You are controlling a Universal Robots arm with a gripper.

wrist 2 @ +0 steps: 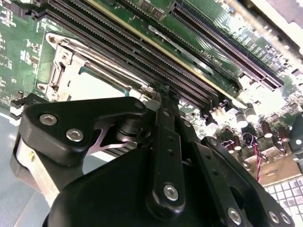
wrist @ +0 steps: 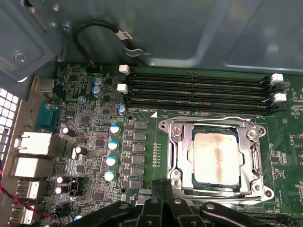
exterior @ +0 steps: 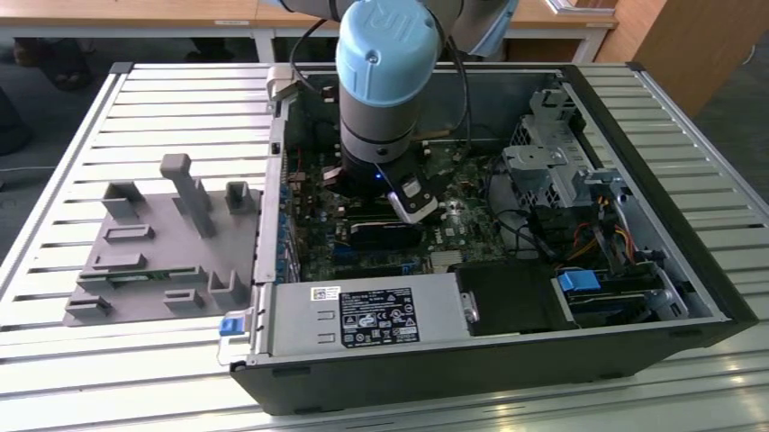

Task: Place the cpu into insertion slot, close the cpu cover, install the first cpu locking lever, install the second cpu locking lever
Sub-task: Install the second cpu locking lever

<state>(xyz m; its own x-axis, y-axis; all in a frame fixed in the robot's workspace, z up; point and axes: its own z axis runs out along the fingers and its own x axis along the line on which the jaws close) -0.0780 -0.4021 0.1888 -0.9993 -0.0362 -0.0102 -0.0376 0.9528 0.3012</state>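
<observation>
Inspecting the insertion slot (wrist: 215, 158), we find the cpu (wrist: 214, 158) seated, the cpu cover (wrist: 177, 151) closed; lever locking unclear, fingers closed.

Arm (exterior: 382, 90) vertical, tool (wrist 2: 163, 101) fingertips together.

One cpu (wrist: 214, 157), one cpu cover (wrist: 176, 150), eight memory slots (wrist: 199, 90), several blue-topped capacitors (wrist: 112, 160), one power-supply box (exterior: 366, 317)
</observation>
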